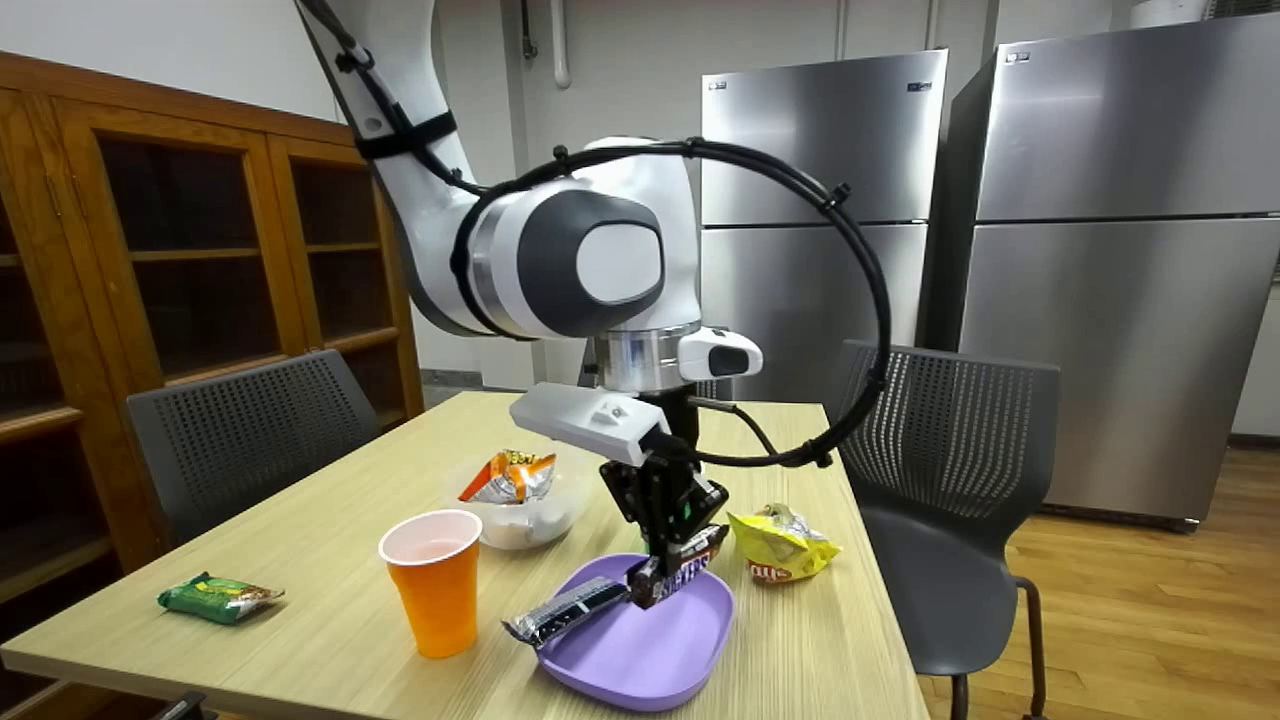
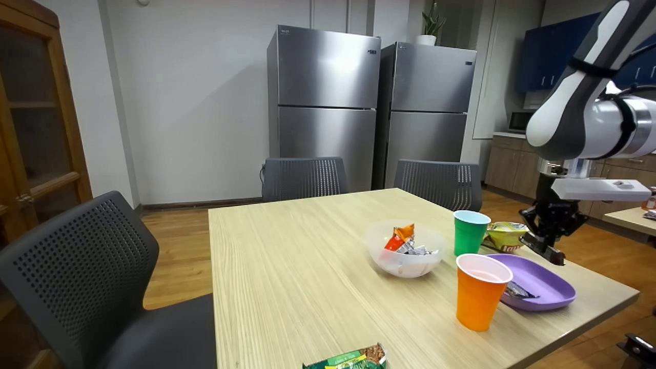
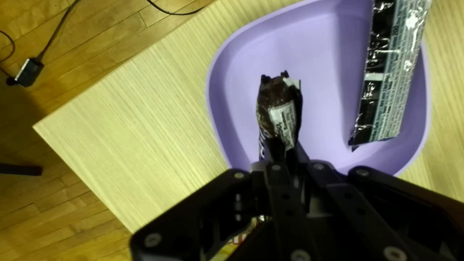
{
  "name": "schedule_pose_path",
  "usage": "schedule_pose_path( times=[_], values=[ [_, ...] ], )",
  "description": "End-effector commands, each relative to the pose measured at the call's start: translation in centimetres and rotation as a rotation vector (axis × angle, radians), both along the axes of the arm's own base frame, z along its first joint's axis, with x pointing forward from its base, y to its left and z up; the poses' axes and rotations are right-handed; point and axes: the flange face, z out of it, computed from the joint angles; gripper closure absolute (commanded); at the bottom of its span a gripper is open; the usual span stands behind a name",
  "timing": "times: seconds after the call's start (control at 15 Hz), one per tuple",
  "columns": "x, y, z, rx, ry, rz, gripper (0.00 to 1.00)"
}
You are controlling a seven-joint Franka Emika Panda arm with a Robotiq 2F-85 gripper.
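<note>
With black two-fingered gripper (image 3: 287, 148) pinched tight, grips a slim brown-wrapped Snickers bar (image 3: 279, 108). Holds it above a lilac, rounded-square plate (image 1: 650, 660), clear of the surface. On that plate, has a flat black-and-silver wrapped bar (image 3: 391, 79), slanting out past the rim. Near the plate, shows a crumpled yellow snack bag (image 1: 782, 548) to one side and a tapered orange cup with a white interior (image 1: 435, 590) to the opposite side. In an exterior view, adds a tapered green cup (image 2: 469, 238) just beside the yellow bag. Beyond the orange cup, shows a translucent round bowl (image 2: 405, 267) containing an orange-and-silver snack packet (image 2: 401, 240). Well apart from the plate, has a flat green snack packet (image 1: 215, 599) on the pale wood-grain table (image 2: 287, 246). Around the table, includes dark grey chairs (image 1: 255, 435); farther back, stainless-steel refrigerators (image 2: 328, 72) and a brown wooden cabinet with glass doors (image 1: 200, 230).
</note>
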Motion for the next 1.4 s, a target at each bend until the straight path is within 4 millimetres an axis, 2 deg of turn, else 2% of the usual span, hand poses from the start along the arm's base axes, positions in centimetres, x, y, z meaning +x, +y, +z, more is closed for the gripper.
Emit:
schedule_pose_path(
  times=[0.0, 0.33, 1.33],
  values=[
    [-0.5, 2.7, 1.0, 0.007, -0.016, 0.081, 0.98],
    [-0.4, 4.7, 0.1, 0.027, 0.006, 0.104, 0.98],
    [-0.3, 5.4, -2.7, 0.03, 0.031, 0.122, 0.98]
  ],
)
